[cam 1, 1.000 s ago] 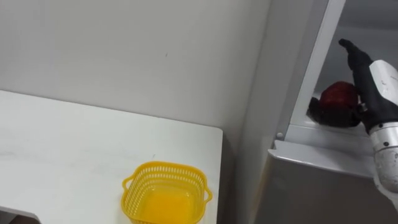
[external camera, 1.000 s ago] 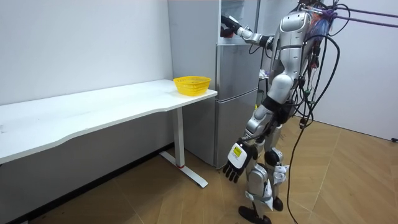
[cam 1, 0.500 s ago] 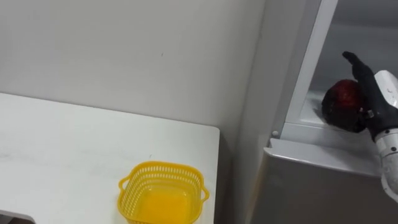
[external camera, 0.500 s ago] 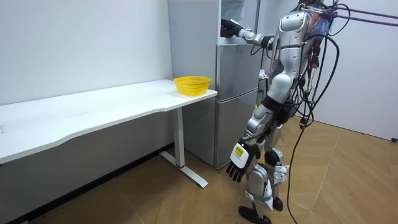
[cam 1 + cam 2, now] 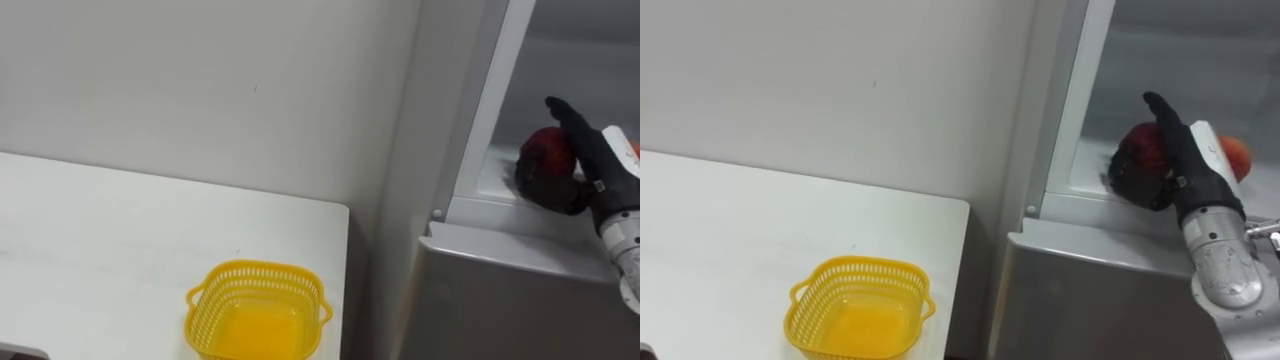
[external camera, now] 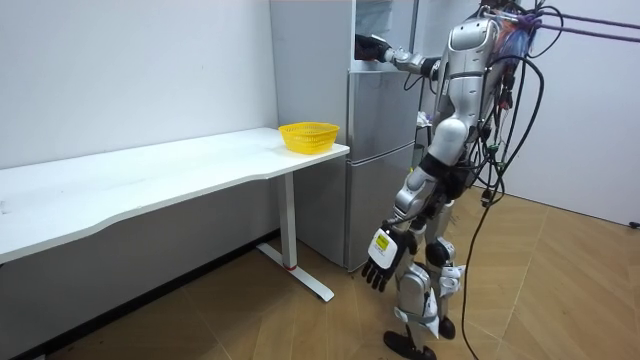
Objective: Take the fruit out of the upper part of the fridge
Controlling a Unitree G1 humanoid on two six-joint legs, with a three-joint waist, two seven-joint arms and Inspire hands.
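Dark red fruit point(image 5: 548, 150) sits at the front edge of the open upper compartment of the grey fridge point(image 5: 500, 300), on the compartment's pale floor. Right robot hand point(image 5: 592, 162) is open against it: palm at the fruit's right side, fingers pointing up beside it. A second, orange-red fruit point(image 5: 1237, 152) lies just behind the hand (mostly hidden by it). The robot stands in front of the fridge, right arm raised and reaching in. Left robot hand point(image 6: 380, 268) hangs low by its thigh, fingers loose and spread. Left of the fridge, a yellow basket point(image 5: 256, 269) rests near the end of the white bench point(image 5: 100, 230).
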